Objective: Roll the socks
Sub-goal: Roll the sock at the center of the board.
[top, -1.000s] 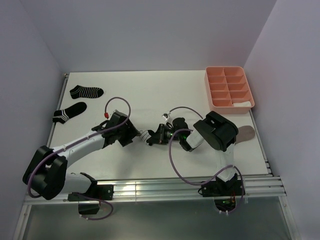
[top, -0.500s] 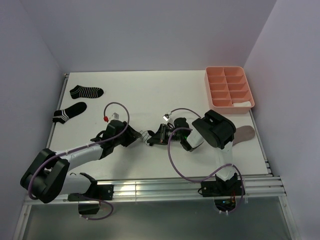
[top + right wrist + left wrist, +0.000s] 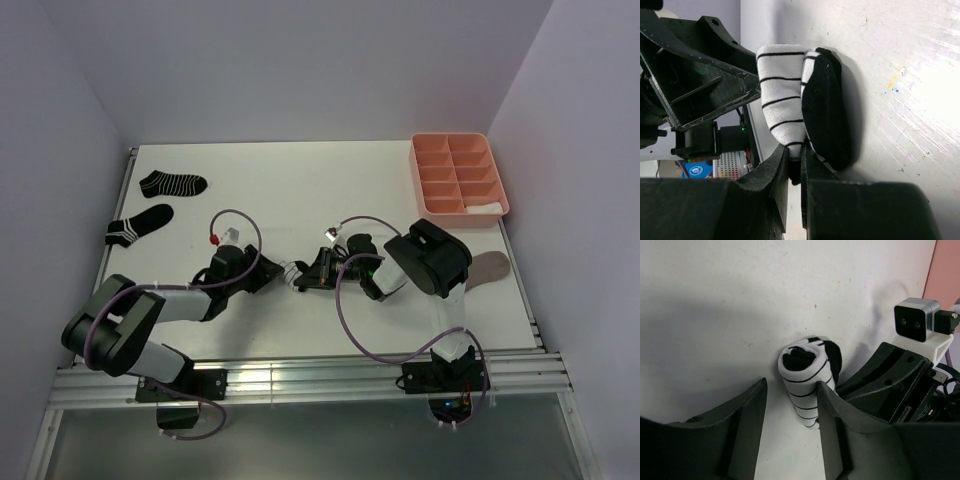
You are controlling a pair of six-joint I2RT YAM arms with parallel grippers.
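Mid-table, between the two arms, we've got the rolled sock (image 3: 290, 271): white with thin black stripes and a black patch, lying on its side on the table (image 3: 330, 180). We see the right gripper (image 3: 796, 161) pinched tight on a thin fold at one end of the roll, its fingers almost meeting. The left gripper (image 3: 790, 390) is partly open and closing. The roll sits between its fingers, close against the one on the right of the wrist view and clear of the other. Over at the far left, two black striped socks (image 3: 172, 183) lie flat, apart from each other. A taupe sock (image 3: 492, 268) peeks out behind the right arm, and a white sock (image 3: 486, 209) sits in the near right compartment of the pink tray (image 3: 450, 137).
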